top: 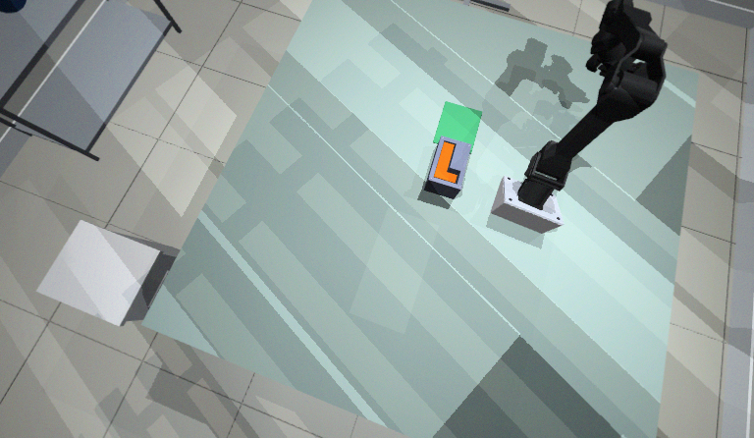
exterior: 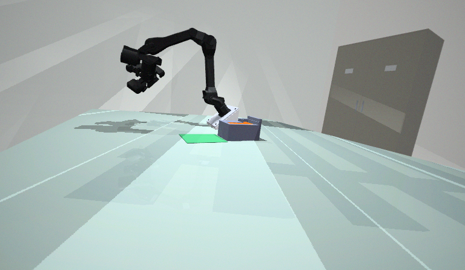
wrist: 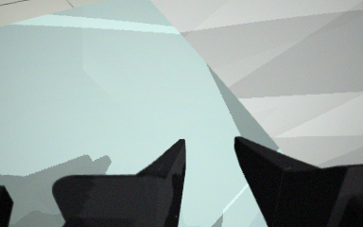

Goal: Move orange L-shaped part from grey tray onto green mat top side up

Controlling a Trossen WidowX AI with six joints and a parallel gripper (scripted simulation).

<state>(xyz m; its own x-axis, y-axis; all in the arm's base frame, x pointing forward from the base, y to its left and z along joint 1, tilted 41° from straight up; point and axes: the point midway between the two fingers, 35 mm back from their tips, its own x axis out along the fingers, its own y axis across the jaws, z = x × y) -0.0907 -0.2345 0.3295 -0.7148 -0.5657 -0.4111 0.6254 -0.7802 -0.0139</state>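
The orange L-shaped part (top: 444, 161) (exterior: 241, 123) lies in its pocket in the grey tray (top: 459, 153) (exterior: 236, 132), its foot at the end away from the mat. In the top view it looks level, with no end raised. The green mat (top: 458, 123) (exterior: 202, 138) lies bare against the tray's other end. My gripper (wrist: 209, 143) is partly open, with nothing between its fingertips. In the top and exterior views it hangs high in the air, well away from the tray and mat. Neither the part, the tray nor the mat shows in the wrist view.
The arm's white base block (top: 525, 217) (exterior: 234, 114) stands near the tray, on the side away from the exterior camera. Beyond the table stand a white box (top: 99, 269), a metal-framed shelf (top: 105, 78) and a tall cabinet (exterior: 373, 68). The table's edge shows in the wrist view.
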